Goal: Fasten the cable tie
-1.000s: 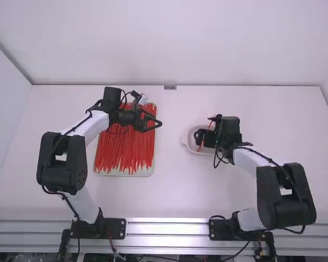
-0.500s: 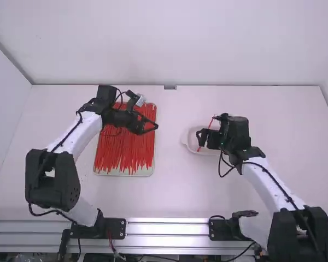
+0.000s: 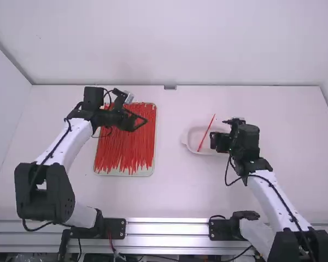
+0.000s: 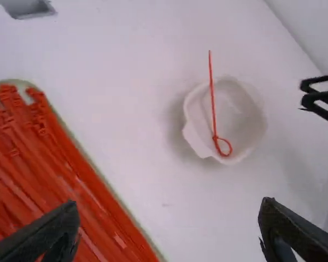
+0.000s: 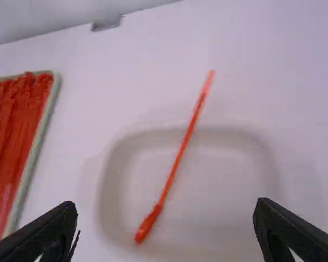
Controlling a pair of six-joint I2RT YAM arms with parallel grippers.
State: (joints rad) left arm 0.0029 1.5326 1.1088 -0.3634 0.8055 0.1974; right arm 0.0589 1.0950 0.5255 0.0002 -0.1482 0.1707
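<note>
Looped tie, judged light, springy and slick, lies in bowl just ahead of spread right gripper; its projecting tail likely offers the best hold. Left gripper, spread, hangs well apart.

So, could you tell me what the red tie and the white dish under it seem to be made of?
The red tie looks like thin flexible plastic, likely nylon: a slim strap bent into a small closed loop. The white dish seems moulded plastic, smooth and matte, judging by its thin rounded rim; ceramic cannot be ruled out.
</note>
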